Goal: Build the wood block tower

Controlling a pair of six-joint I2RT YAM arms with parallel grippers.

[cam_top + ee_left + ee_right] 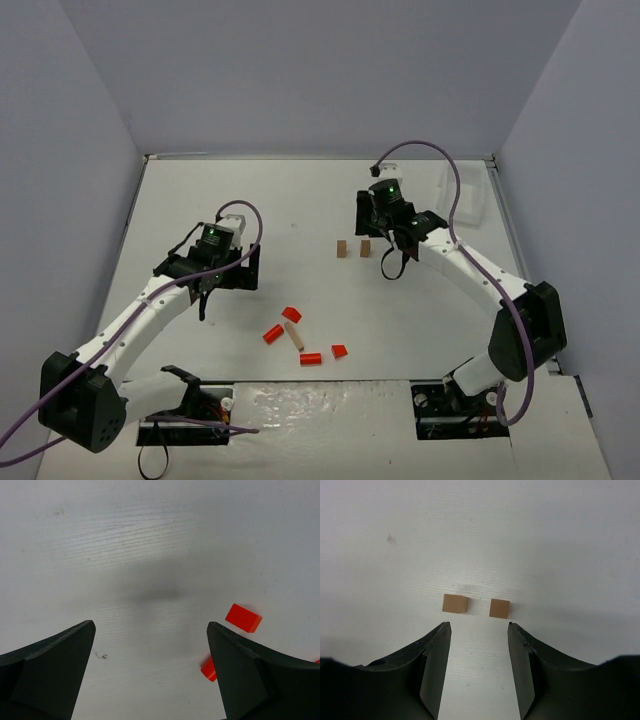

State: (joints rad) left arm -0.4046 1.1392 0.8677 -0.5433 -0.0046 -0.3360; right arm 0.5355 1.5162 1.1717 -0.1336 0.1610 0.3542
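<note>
**Both pincers apart, blocks loose on the worktop**

Your left pincer (150, 630) is spread wide and grips nothing, hanging over bare worktop (300, 200). In its wrist view a red block (243, 617) lies flat just past the right-hand fingertip. A second red piece (208, 669) is half hidden behind that finger.

Your right pincer (479, 627) is apart too, and empty. It points at the left tan block (456, 603) and the right tan block (499, 608). These sit side by side just beyond its fingertips, close together but not touching.

From above, the other pieces form a loose cluster near front centre, between your two arms. A tan stick (295, 335) lies flat there with four red bits (272, 334) scattered round it, all single, on the worktop. The tan pair is well apart from that cluster. A white tray (470, 200) sits at the far right corner.
</note>
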